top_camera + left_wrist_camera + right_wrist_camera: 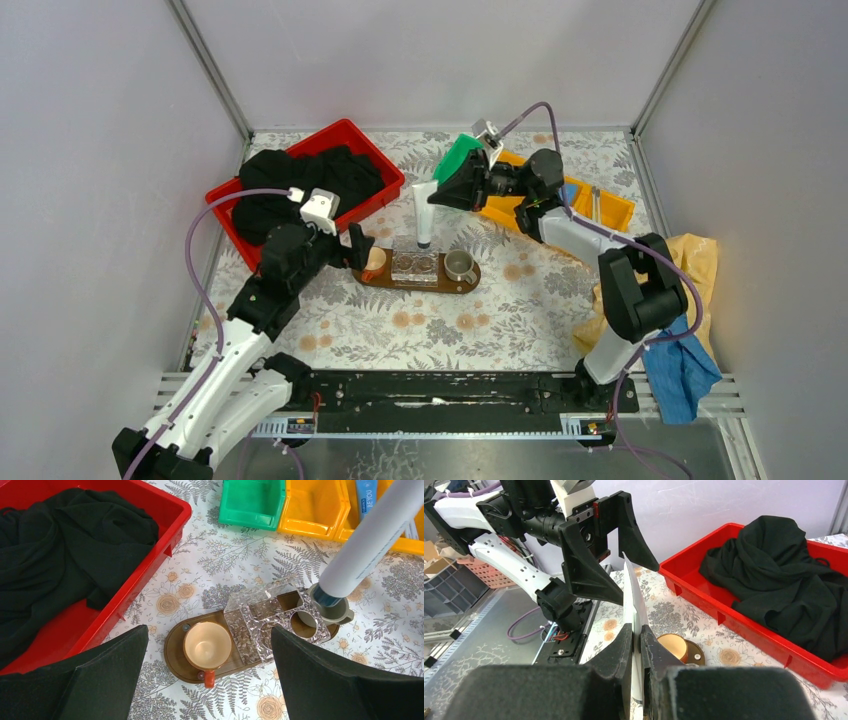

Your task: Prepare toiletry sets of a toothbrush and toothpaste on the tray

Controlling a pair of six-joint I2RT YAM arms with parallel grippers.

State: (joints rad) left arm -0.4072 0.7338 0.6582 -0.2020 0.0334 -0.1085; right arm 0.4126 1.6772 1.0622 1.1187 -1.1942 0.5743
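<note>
R fingers [619,652] pinch toothpaste [370,545] over clear holder [262,617] on tray [174,652]; L fingers [100,677] wide apart, empty, by orange cup [206,645].

Flower-patterned table [520,300], brown oval tray [425,286] near its middle, red crate [385,170] to the tray's far left, green bin [458,158] and yellow bins [612,210] to its far right.
</note>
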